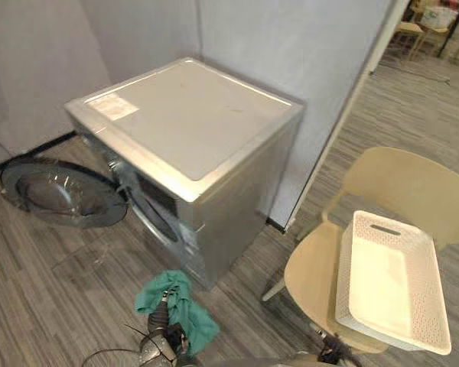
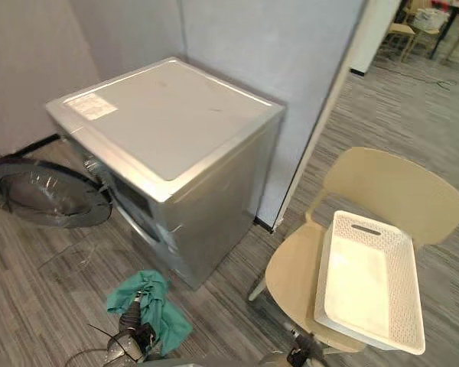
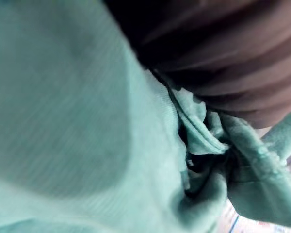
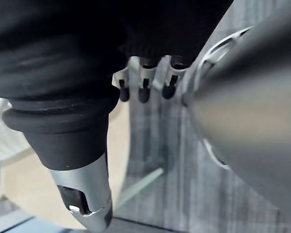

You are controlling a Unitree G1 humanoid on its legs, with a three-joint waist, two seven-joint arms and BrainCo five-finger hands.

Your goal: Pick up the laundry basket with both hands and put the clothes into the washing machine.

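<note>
A green cloth (image 1: 180,302) hangs low in front of the silver washing machine (image 1: 191,122), bunched round my left hand (image 1: 166,304), whose fingers are curled into it. In the left wrist view the same green cloth (image 3: 77,121) lies folded right against the dark cover. The machine's round door (image 1: 61,191) is swung wide open to the left, and the dark drum opening (image 1: 157,206) faces the cloth. The white laundry basket (image 1: 436,306) lies empty on a beige chair (image 1: 413,183) at the right. My right hand (image 4: 140,87) hangs relaxed over the floor beside the chair, holding nothing.
A grey partition wall (image 1: 291,46) stands behind the machine, its edge running down to the floor between machine and chair. More chairs and a table (image 1: 436,19) stand far off at the upper right. Striped grey floor (image 1: 46,290) lies before the machine.
</note>
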